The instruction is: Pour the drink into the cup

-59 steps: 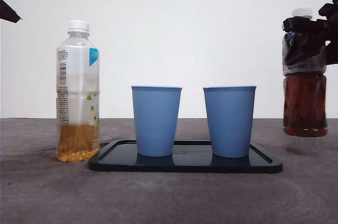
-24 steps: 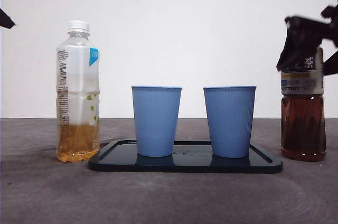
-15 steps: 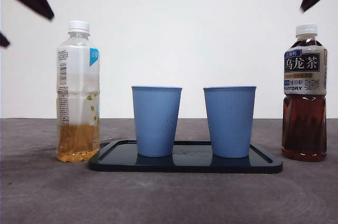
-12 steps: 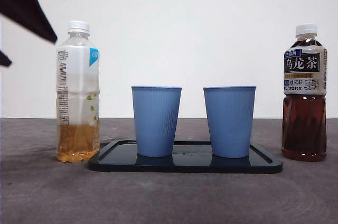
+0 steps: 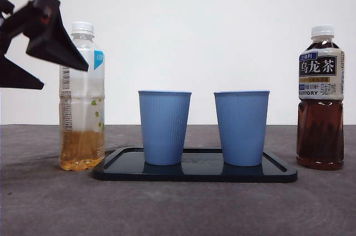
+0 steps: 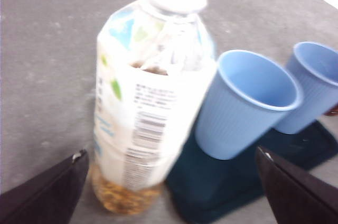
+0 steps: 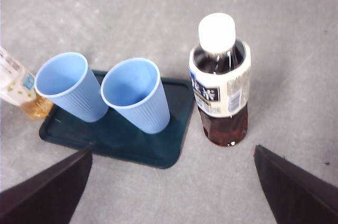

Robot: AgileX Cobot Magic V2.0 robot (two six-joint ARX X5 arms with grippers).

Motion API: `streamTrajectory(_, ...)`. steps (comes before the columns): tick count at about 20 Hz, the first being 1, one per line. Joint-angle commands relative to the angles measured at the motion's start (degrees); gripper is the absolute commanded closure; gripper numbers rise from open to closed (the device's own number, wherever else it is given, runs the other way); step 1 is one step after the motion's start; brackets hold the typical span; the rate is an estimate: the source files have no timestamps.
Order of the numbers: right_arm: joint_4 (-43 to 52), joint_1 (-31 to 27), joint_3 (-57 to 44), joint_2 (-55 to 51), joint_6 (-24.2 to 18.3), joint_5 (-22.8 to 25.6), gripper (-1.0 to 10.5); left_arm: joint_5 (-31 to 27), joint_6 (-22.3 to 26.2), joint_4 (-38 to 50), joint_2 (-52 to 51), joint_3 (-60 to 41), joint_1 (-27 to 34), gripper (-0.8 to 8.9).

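Left gripper (image 5: 47, 52) is in at the left edge of the front view, up high, its black jaws spread wide apart and holding nothing. One jaw tip crosses in front of the upper part of the pale tea bottle (image 5: 82, 97); the other sits lower, short of it. From the left wrist view the gripper (image 6: 171, 168) frames that bottle (image 6: 150, 108) between its parted jaws, with clear space on both sides, no contact.

The pale bottle stands upright, left of centre in the front view, white cap on, amber liquid only in its bottom portion. Just beside it is the dark tray (image 5: 194, 170), carrying two blue cups (image 5: 164, 127) (image 5: 241, 127) side by side, both upright.

Far right of the front view, the dark tea bottle (image 5: 321, 97) stands upright on the grey table (image 5: 178, 208), capped, apart from the tray.

Right gripper (image 7: 171, 174) is out of the front view; its wrist view shows the jaws wide apart, empty, well above the table, looking down on the dark bottle (image 7: 221, 78), tray (image 7: 158, 150) and both cups.
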Motion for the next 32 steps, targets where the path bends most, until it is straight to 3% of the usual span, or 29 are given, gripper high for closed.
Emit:
streamTrajectory(1, 0.33, 0.31, 0.98, 0.26, 1.01, -0.22, 4.6, -1.29, 2.34, 3.28, 2.27, 0.07, -0.26, 3.04)
streamTrajectory(5, 0.35, 0.31, 0.98, 0.26, 1.84, -0.22, 4.6, -1.27, 2.21, 11.98, 7.17, 0.07, -0.44, 3.04)
streamTrajectory(21, 0.33, 0.31, 0.98, 0.26, 2.16, -0.20, 4.6, -1.27, 2.60, 29.90, 22.27, 0.09, -0.59, 3.20)
streamTrajectory(22, 0.35, 0.31, 0.98, 0.26, 2.27, -0.20, 4.6, -1.29, 2.80, 30.40, 22.77, 0.09, -0.59, 3.42)
streamTrajectory(24, 0.35, 0.31, 0.98, 0.26, 2.51, -0.22, 4.6, -1.29, 3.65, 32.50, 24.00, 0.09, -0.59, 5.01)
streamTrajectory(26, 0.33, 0.31, 0.98, 0.26, 2.99, -0.20, 4.6, -1.29, 3.85, 32.85, 24.35, 0.13, -0.59, 5.99)
streamTrajectory(32, 0.35, 0.31, 0.98, 0.26, 3.32, -0.28, 4.6, -1.29, 4.22, 29.73, 23.30, 1.53, -0.76, 6.04)
